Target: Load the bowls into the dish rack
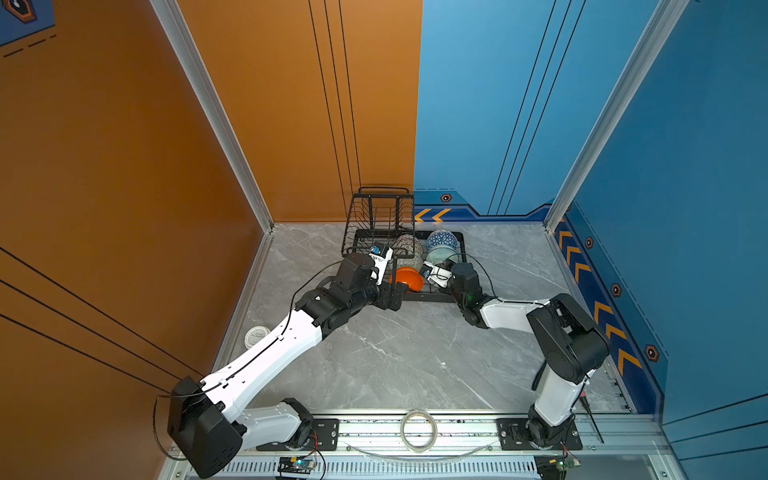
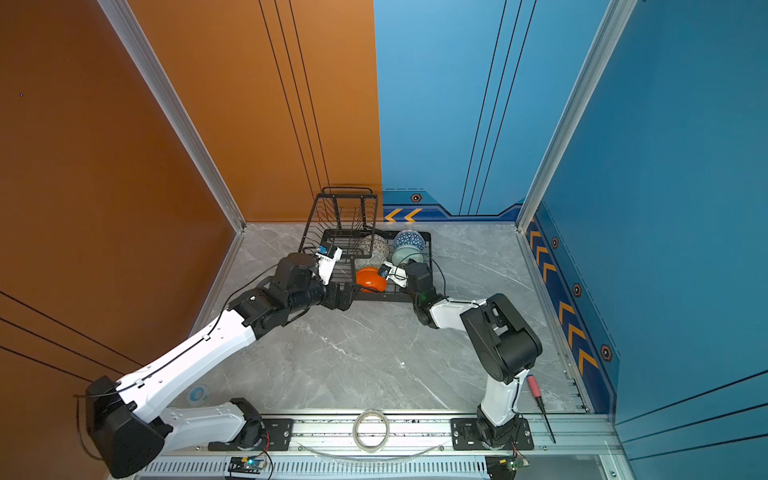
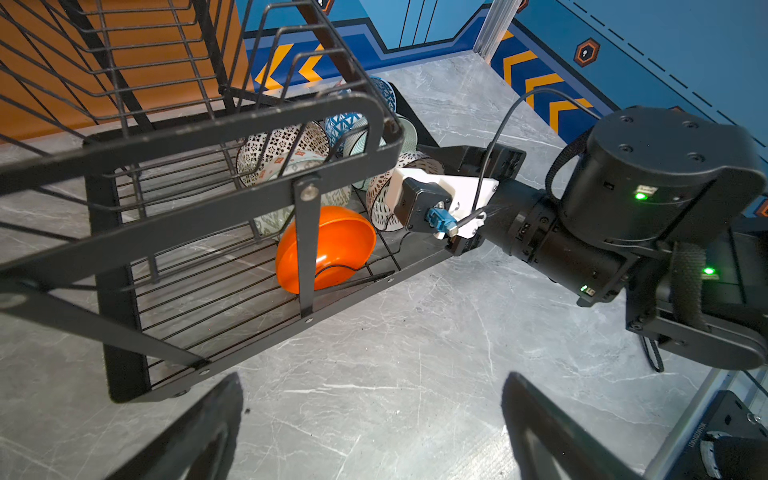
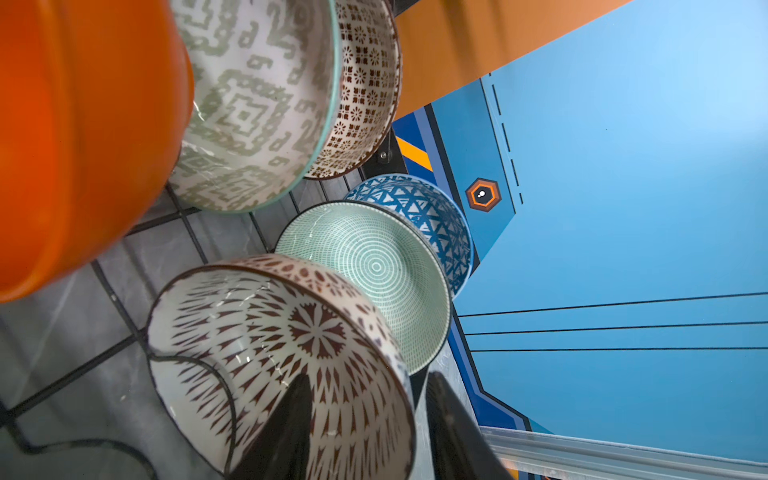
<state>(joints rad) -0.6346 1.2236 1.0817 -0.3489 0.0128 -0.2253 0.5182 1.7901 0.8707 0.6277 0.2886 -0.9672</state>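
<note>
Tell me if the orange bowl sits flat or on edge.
On edge: the orange bowl stands on its rim among the wires of the rack.

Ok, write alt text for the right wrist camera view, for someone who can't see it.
Six bowls stand on edge in the dish rack, the orange bowl looming nearest. The right claw sits open astride the rim of the white dark-dotted bowl.

I am standing on a grey marble floor [image 1: 395, 353] with white lines running through it. An orange wall [image 1: 104, 166] is rising on my left. A blue wall [image 1: 478, 104] is shining behind. A dark blue strip with yellow arrows [image 1: 432, 215] is running along its bottom. Silver posts [image 1: 210, 104] are holding the corners.
</note>
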